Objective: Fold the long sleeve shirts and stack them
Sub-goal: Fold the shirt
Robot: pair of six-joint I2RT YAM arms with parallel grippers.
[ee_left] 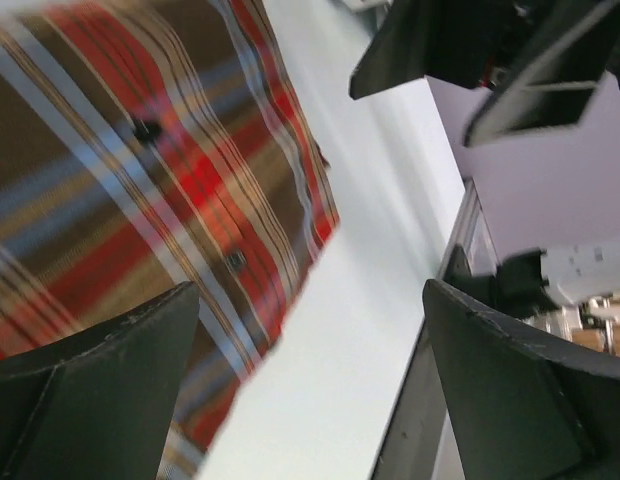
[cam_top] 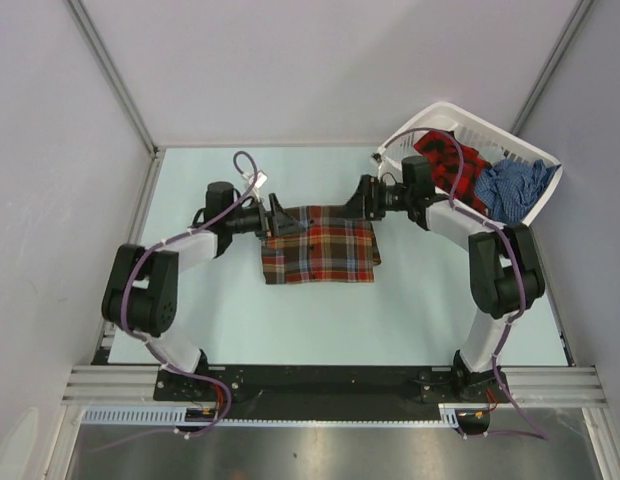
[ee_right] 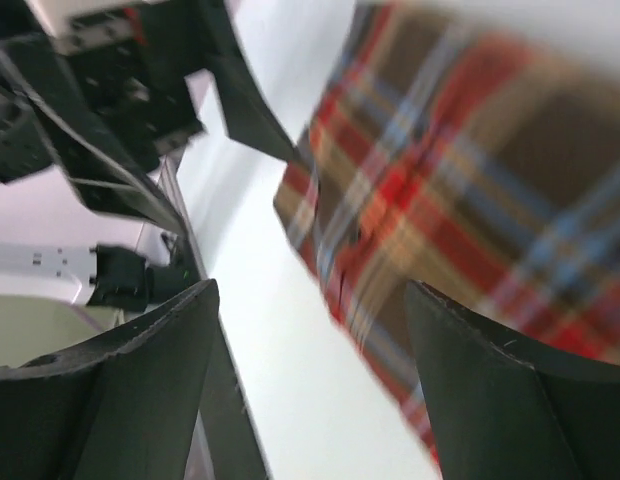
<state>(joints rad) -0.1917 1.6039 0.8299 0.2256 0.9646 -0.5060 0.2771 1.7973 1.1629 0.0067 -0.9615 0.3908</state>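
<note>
Brown plaid shirt (cam_top: 320, 245) lay folded into a rough rectangle, flat on the pale counter (cam_top: 290, 330), about mid-counter between the two arms. Button placket with small dark buttons showed in the left wrist view.

Left claw (cam_top: 277, 218) sat at the shirt's far left corner. Jaws were wide apart, nothing between them. In its wrist view, both fingers (ee_left: 100, 390) framed shirt edge and bare counter, and no cloth was pinched.

Right claw (cam_top: 362, 198) sat at the shirt's far right corner, facing the left claw across the far edge. Jaws were apart too and gripped nothing. In its wrist view, the fingers (ee_right: 510, 380) stood either side of the shirt edge and counter. Right claw did not touch the fabric. Could not tell whether the left claw touched it; both wrist views were blurred.

White laundry basket (cam_top: 535, 150) stood tilted at the far right corner of the counter. Red-and-black shirt (cam_top: 452, 165) was bunched in its left part and blue checked shirt (cam_top: 515, 188) was crumpled in its right part; both were unfolded and well apart from the folded one. Purple cables ran along both arms.
</note>
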